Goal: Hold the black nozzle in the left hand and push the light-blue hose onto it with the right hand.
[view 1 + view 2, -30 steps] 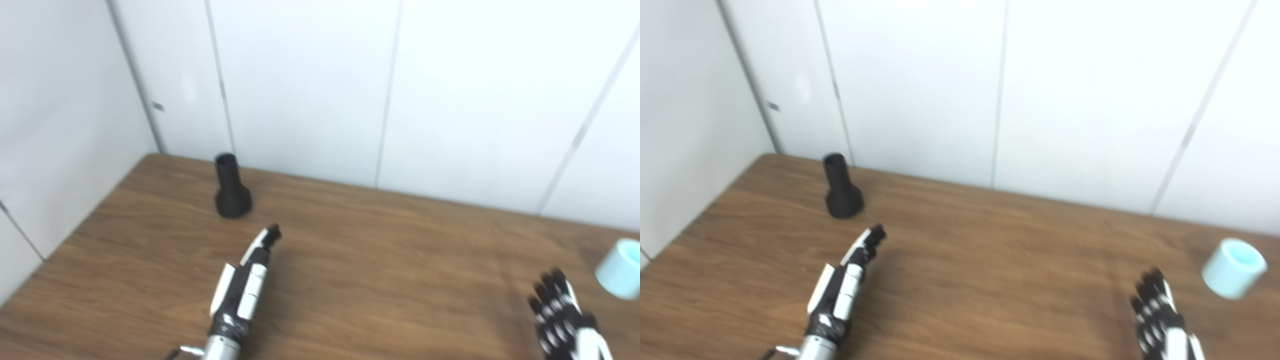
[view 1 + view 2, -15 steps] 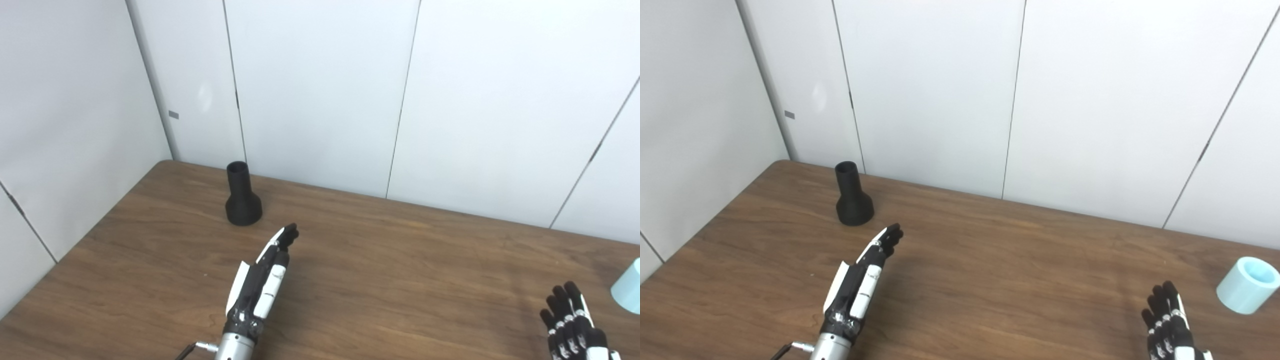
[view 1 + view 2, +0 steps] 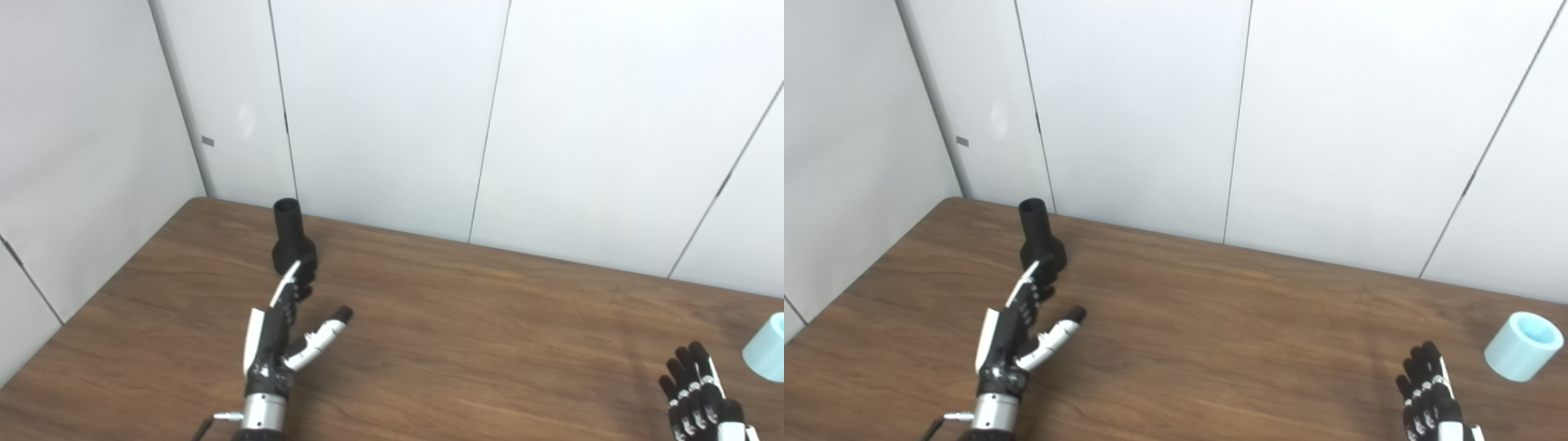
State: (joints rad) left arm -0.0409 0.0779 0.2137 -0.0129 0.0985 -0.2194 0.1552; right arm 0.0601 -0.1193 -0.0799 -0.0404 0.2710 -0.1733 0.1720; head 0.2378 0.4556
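Reaching, left hand [image 3: 278, 334]: your fingers and thumb are spread and hold nothing, tips just short of the nozzle's base, presumably set to close round it.
Right hand [image 3: 1427, 392]: fingers apart, empty, near the hose.
Light-blue hose [image 3: 1522, 346]: standing upright, right edge.
Black nozzle [image 3: 293, 242]: upright, far left.
Table [image 3: 478, 331]: brown wood.
Walls [image 3: 380, 104]: white panels.
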